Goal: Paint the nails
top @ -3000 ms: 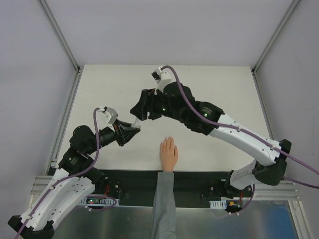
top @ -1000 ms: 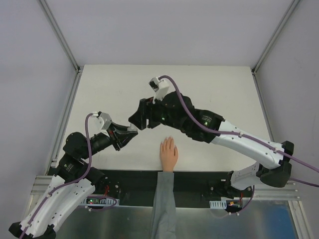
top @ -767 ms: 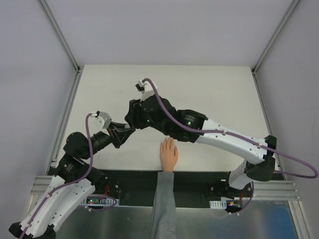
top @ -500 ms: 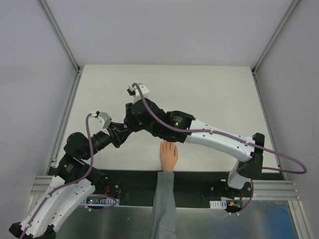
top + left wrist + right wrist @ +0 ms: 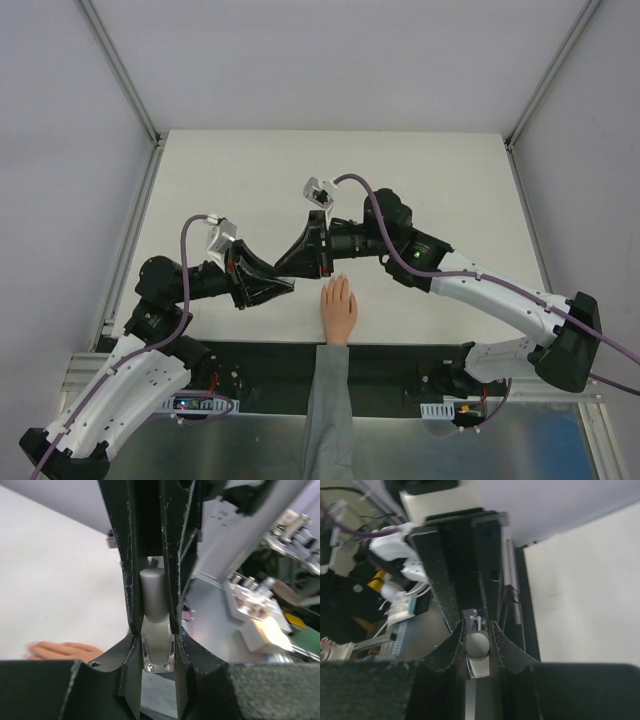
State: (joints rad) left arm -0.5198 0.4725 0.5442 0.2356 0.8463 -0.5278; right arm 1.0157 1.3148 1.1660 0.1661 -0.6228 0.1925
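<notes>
Looks like the uncapping step: left pincer [image 5: 288, 286] clamps the bottle [image 5: 158, 652], right pincer [image 5: 283, 266] pinches its cap [image 5: 478, 645]. Nails [image 5: 336, 283] are on the hand [image 5: 338, 310], flat on the counter [image 5: 430, 180] nearby. Next, probably twist the cap off.

Bright, even overhead light; soft shadows; wrist-view backgrounds blurred, foregrounds dark.

Right gripper [image 5: 466, 565] pinches a small grey cap [image 5: 478, 646] between its black fingers [image 5: 435, 580], the white table [image 5: 580, 595] alongside.
</notes>
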